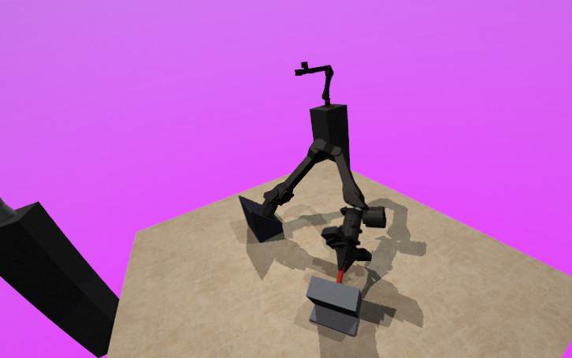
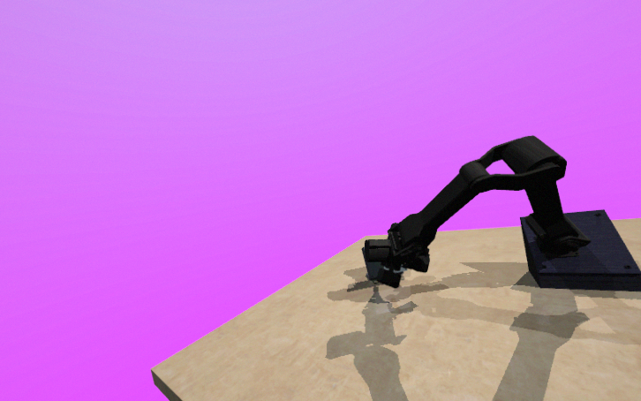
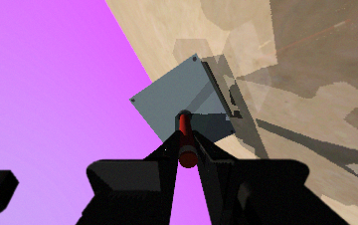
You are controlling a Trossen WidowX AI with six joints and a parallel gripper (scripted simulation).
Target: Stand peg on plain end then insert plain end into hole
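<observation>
The red peg [image 1: 339, 277] [image 3: 185, 128] is held between the fingers of my gripper [image 1: 342, 268] [image 3: 185, 133], which is shut on it. The peg's near end, with a band that looks grey in shadow, sticks out on the camera side of the fingers. Its far, plain end is at the mouth of the hole [image 3: 184, 112] in the grey sloped panel [image 1: 336, 292] [image 3: 161, 95]. How deep it sits in the hole cannot be told. In the exterior view the gripper [image 2: 391, 283] hides the peg and covers part of the panel [image 2: 373, 269].
The arm's dark base [image 1: 269, 228] [image 2: 585, 245] stands on the table [image 1: 189, 274] [image 2: 283, 344]. The panel stands near a table edge in the wrist view. A black pillar [image 1: 50, 270] stands at the left, and another pillar [image 1: 331, 126] with a small arm stands behind.
</observation>
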